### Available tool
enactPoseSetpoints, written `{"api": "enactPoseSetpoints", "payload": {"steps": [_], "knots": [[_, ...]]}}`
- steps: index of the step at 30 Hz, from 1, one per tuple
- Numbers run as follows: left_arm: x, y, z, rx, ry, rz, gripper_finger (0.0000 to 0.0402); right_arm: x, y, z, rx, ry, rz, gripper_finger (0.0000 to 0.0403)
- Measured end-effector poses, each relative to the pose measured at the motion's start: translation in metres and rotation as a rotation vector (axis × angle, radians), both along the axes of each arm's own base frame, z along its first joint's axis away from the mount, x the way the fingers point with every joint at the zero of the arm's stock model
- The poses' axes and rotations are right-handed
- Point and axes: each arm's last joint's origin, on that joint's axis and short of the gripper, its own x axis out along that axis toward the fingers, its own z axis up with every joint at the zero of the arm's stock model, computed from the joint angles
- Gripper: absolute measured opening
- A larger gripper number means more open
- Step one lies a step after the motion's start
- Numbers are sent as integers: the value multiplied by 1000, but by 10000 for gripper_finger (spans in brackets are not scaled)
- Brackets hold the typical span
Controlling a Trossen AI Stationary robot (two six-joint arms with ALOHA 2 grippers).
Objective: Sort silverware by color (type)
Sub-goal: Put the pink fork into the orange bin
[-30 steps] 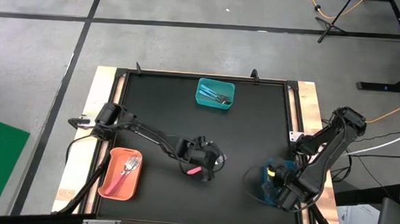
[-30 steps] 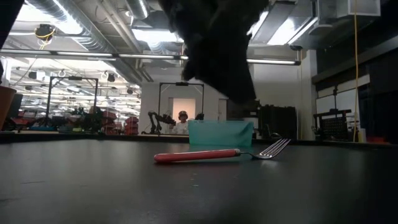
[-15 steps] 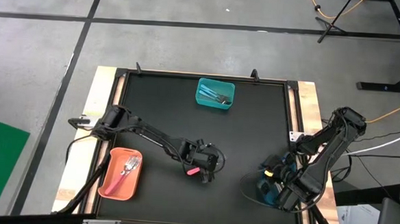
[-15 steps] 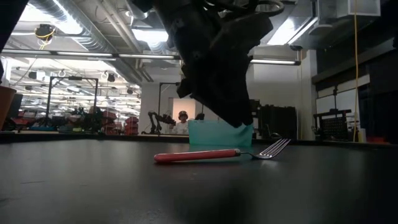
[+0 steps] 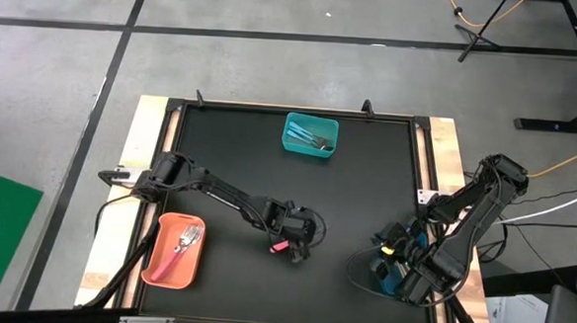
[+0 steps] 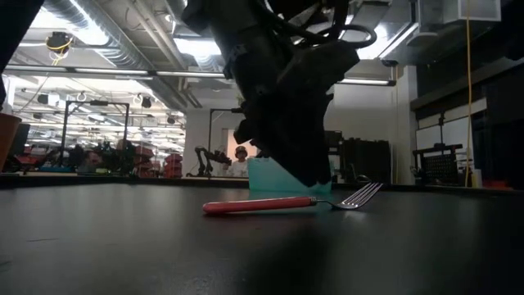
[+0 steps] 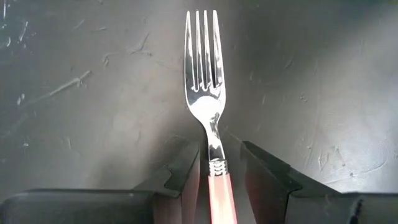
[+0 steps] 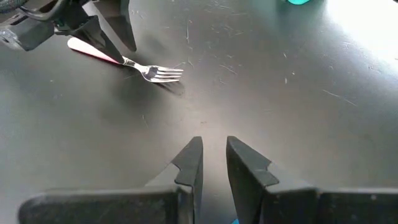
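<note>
A pink-handled fork point(image 7: 205, 93) lies flat on the black table near its middle, and also shows in the low view point(image 6: 262, 205) and the right wrist view point(image 8: 124, 61). My left gripper point(image 7: 221, 155) is open and slants down over it. One finger stands on each side of the fork's neck, where the metal meets the pink handle. In the high view the left gripper point(image 5: 290, 243) hides most of the fork point(image 5: 278, 247). My right gripper point(image 8: 214, 146) hangs over the table's near right part point(image 5: 394, 271), its fingers a little apart with nothing between them.
A teal bin point(image 5: 312, 135) with blue-handled pieces stands at the far edge. An orange bin point(image 5: 173, 250) with pink-handled pieces sits at the near left. A blue bin point(image 5: 381, 277) lies under my right arm. Bare black table surrounds the fork.
My left gripper has come down toward the table over the fork and rolled a little, and it now covers more of the pink handle; its fingers stay open. The fork has not moved. My right hand has turned on the spot.
</note>
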Motion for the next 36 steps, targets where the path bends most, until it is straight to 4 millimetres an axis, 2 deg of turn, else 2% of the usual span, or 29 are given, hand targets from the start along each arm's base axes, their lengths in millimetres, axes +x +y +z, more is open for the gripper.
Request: {"api": "enactPoseSetpoints", "payload": {"steps": [7, 28, 36], "knots": [[2, 0, -10, -19, 19, -10, 110, 0, 0, 0, -1, 0, 0, 62], [3, 6, -11, -30, 36, -25, 110, 1, -1, 1, -39, -24, 21, 62], [5, 7, -20, -67, 49, -41, 110, 1, 0, 1, -35, -27, 21, 62]]}}
